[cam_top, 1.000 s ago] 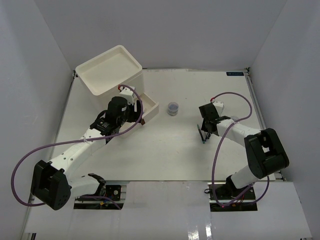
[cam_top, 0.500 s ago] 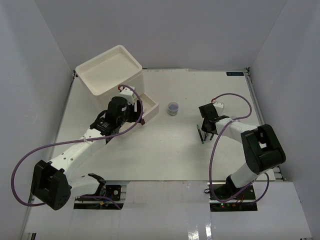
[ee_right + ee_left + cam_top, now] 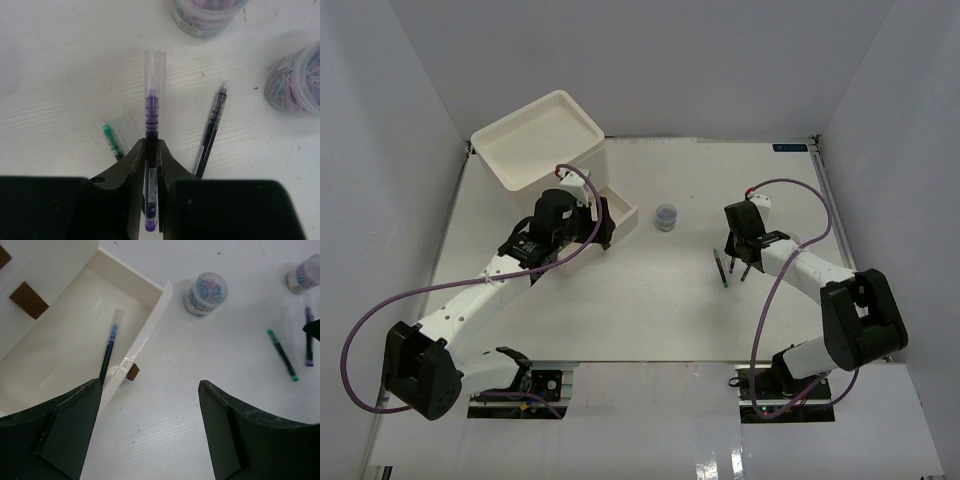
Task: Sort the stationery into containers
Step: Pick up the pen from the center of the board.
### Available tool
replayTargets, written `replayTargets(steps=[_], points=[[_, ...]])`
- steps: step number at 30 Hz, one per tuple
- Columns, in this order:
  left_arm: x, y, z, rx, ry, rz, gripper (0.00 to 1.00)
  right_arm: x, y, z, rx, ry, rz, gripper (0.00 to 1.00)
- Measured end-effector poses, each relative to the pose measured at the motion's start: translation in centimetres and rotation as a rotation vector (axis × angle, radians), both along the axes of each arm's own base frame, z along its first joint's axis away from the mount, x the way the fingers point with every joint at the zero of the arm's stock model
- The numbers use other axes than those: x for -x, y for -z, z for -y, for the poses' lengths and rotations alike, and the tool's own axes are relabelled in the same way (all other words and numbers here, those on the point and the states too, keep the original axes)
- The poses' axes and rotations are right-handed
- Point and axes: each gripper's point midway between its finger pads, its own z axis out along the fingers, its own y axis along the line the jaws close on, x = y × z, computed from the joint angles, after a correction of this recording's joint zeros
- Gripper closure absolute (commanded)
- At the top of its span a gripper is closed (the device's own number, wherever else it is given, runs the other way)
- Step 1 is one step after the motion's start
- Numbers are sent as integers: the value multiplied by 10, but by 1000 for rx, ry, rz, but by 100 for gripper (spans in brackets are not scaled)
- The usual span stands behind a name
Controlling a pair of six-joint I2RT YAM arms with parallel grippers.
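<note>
The white drawer unit (image 3: 540, 140) stands at the back left, its lowest drawer (image 3: 623, 214) pulled open. In the left wrist view the drawer (image 3: 60, 355) holds a blue pen (image 3: 110, 346). My left gripper (image 3: 596, 228) is open and empty beside the drawer's front (image 3: 150, 385). My right gripper (image 3: 741, 252) is shut on a purple pen (image 3: 151, 102), held low over the table (image 3: 152, 147). A green pen (image 3: 113, 141) lies left of it and a black pen (image 3: 212, 131) right of it. A clear jar (image 3: 666, 216) stands mid-table.
Two jars (image 3: 205, 15) (image 3: 296, 80) stand beyond the right gripper. The left wrist view shows one jar (image 3: 205, 287) right of the drawer and a second jar (image 3: 303, 275) further right. The drawer's brown handle (image 3: 132, 372) sticks out. White walls enclose the table.
My right arm has swung its elbow to the right and turned the wrist over the pens. My left gripper has shifted slightly to the right.
</note>
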Motion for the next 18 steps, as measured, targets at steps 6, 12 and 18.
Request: replayTargets(steps=[6, 12, 18], points=[[9, -30, 31, 191, 70, -44, 10, -7, -75, -26, -119, -139, 211, 83], [15, -53, 66, 349, 125, -110, 9, 9, -136, -68, -241, -395, 415, 82], [31, -55, 137, 404, 217, -175, 9, 38, -155, -104, -323, -626, 513, 81]])
